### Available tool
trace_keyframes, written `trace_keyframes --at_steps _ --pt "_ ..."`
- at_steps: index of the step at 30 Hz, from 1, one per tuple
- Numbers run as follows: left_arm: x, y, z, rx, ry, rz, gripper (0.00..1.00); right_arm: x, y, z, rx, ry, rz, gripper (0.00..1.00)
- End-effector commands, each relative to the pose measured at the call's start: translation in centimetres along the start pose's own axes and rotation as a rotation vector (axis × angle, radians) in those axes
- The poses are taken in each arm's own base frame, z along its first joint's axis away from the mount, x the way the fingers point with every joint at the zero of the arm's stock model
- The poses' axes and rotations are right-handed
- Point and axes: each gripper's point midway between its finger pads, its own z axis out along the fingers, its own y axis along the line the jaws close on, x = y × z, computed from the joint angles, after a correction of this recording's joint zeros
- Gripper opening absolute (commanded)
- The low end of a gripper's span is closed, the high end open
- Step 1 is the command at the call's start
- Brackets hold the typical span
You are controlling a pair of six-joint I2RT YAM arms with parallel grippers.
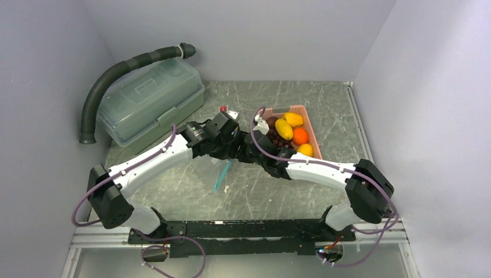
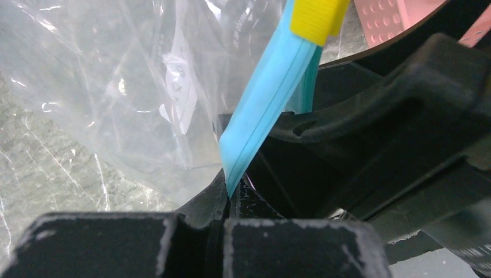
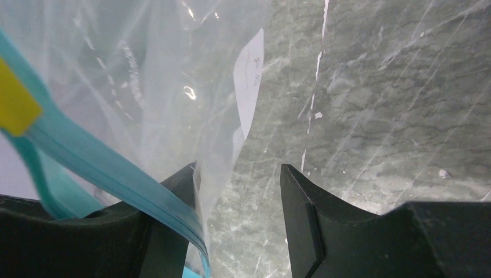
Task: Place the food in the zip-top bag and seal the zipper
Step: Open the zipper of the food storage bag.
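The table (image 1: pixel 324 104) carries a lidded box (image 1: pixel 150 101) in its far left corner, with a dark hose (image 1: pixel 110 78) curving over and behind it. Both arms reach in to meet at the table's middle.

The basket (image 1: pixel 296 108) sits right of centre, toward the far edge. It holds the food: two yellow ovals (image 1: pixel 284 128), an orange (image 1: pixel 300 136), a yellow-orange piece (image 1: pixel 305 150) at its near end, and dark grapes (image 1: pixel 278 141).

The bag (image 2: pixel 116 87) is at mid-table, under and just in front of the two grippers. It is clear and crumpled, and a white label (image 3: pixel 248 81) shows through the film.

The left gripper (image 2: pixel 227 200) has its jaws together, clamped on the end of the zipper (image 2: pixel 260 98), which rises from between the fingers toward a yellow slider (image 2: pixel 317 17).

The right gripper (image 3: pixel 237 208) has its jaws well apart, with bare table showing between them. The teal strip lies across the outer face of one finger (image 3: pixel 168 231), and the bag's film hangs against that finger's inner edge. The other finger touches nothing.

From above, the zipper slants from the grippers toward the near edge.
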Motion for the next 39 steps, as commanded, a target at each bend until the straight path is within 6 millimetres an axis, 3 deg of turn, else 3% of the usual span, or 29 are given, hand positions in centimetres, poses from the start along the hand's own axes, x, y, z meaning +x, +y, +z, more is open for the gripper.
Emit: trace_keyframes --at_steps 1,6,17,27,35,39 --pt "-2.2 -0.5 -2.2 0.035 -0.106 -0.055 0.0 -1.4 2.4 -0.3 -0.055 -0.064 0.048 0.57" --pt "-2.6 0.1 -3.2 0.016 -0.129 -0.052 0.0 -1.4 1.3 -0.8 -0.022 -0.08 0.044 0.57" --pt "-2.5 0.2 -5.4 0.032 -0.088 0.0 0.0 -1.9 1.3 -2.4 0.002 -0.064 0.036 0.57" --pt "-2.2 0.1 -5.0 0.032 -0.082 -0.001 0.0 -3.2 3.6 -3.1 -0.057 -0.094 0.05 0.57" --pt "-2.2 -0.5 -4.6 0.056 -0.078 -0.003 0.0 -3.3 4.1 -3.2 -0.069 -0.098 0.051 0.57" --pt "-2.2 -0.5 -4.5 0.056 -0.074 0.0 0.0 -4.2 5.4 -3.4 -0.114 -0.125 0.064 0.57"
